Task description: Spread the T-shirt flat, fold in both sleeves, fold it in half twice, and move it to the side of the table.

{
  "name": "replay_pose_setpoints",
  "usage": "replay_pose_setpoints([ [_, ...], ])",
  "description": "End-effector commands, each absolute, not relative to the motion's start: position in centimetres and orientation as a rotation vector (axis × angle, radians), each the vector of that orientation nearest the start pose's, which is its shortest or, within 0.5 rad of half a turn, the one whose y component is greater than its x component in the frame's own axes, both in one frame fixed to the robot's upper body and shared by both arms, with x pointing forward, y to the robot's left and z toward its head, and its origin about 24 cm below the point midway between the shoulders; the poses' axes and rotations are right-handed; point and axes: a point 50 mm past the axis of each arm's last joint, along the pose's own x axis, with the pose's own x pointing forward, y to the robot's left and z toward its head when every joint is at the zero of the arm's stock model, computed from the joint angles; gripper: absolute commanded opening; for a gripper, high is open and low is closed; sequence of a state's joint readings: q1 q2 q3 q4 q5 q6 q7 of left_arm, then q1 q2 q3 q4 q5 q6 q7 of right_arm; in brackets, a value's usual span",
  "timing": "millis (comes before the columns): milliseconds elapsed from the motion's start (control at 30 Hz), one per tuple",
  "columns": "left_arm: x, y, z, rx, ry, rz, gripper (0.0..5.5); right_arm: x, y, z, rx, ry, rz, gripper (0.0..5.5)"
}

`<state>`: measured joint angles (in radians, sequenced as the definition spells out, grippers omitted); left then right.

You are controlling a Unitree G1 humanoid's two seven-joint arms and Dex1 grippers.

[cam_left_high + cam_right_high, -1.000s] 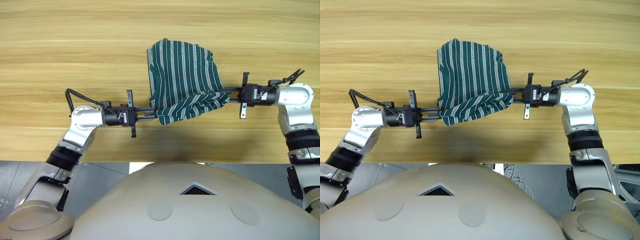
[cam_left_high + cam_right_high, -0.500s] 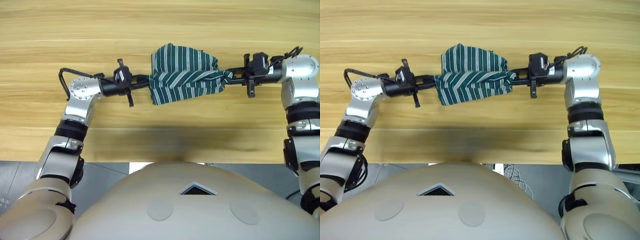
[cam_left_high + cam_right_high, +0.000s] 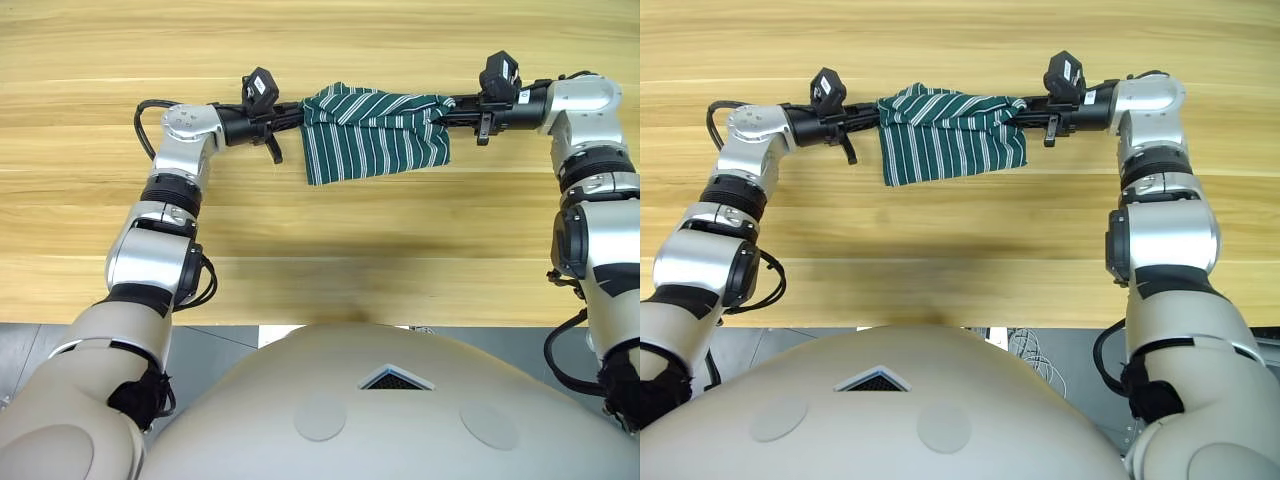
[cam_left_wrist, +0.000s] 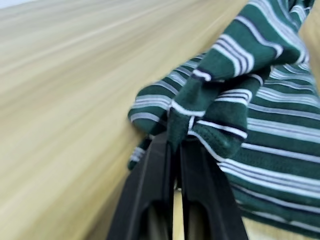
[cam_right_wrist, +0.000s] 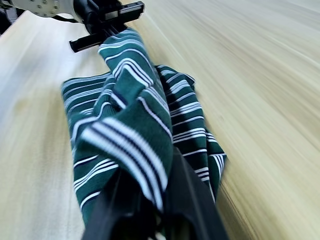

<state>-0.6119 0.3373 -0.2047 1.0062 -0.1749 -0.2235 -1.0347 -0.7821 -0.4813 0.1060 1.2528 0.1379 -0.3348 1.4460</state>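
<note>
Between my left gripper (image 3: 298, 113) and right gripper (image 3: 446, 103), each pinching an end, the striped T-shirt (image 3: 375, 142) stretches left to right.

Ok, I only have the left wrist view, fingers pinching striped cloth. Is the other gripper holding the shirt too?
Observer: Yes, the right gripper is shut on the T-shirt's opposite corner.
Operator: How does the shirt lie between them?
Observer: Bunched into a short band from the left gripper across to the right, loose edge toward the robot.
Operator: Where on the table?
Observer: Over the far half of the wooden table.
</note>
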Motion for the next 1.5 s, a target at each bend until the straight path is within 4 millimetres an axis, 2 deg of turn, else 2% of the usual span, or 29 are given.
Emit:
replay_pose_setpoints([
  [33,32.5,16.8,1.8,0.169,0.363,-1.026,0.66,33.0,-22.5,5.9,-0.231,0.37,1.19,1.16],
  [233,32.7,17.1,1.1,-0.024,0.451,-0.928,1.71,33.3,-23.1,5.3,-0.263,0.343,1.024,2.31],
  [433,33.2,17.2,2.4,-0.157,0.403,-0.92,2.6,33.3,-23.0,5.4,-0.336,0.258,0.986,3.22],
  [667,34.2,17.4,5.5,-0.292,0.232,-0.876,3.83,33.8,-21.9,6.2,-0.37,0.141,0.961,3.22],
  [733,34.4,17.5,6.2,-0.309,0.177,-0.841,4.21,34.0,-21.4,7.1,-0.369,0.038,0.966,3.22],
  [867,33.8,19.1,5.4,-0.27,0.159,-0.729,4.88,33.9,-19.1,8.9,-0.4,-0.158,1.098,3.22],
  [967,32.9,19.7,5.6,-0.191,0.084,-0.668,5.26,33.3,-16.8,8.3,-0.474,-0.158,1.235,3.22],
  [1167,29.6,15.4,4.9,0.117,-0.064,-0.655,5.36,33.2,-14.3,6.9,-0.537,-0.093,1.314,3.22],
  [1300,26.4,12.0,4.2,0.194,-0.132,-0.696,5.36,33.8,-13.3,6.1,-0.619,-0.021,1.265,3.22],
  [1500,24.6,10.0,3.8,0.304,-0.153,-0.759,5.36,34.6,-13.4,5.5,-0.745,0.037,1.147,3.22],
])
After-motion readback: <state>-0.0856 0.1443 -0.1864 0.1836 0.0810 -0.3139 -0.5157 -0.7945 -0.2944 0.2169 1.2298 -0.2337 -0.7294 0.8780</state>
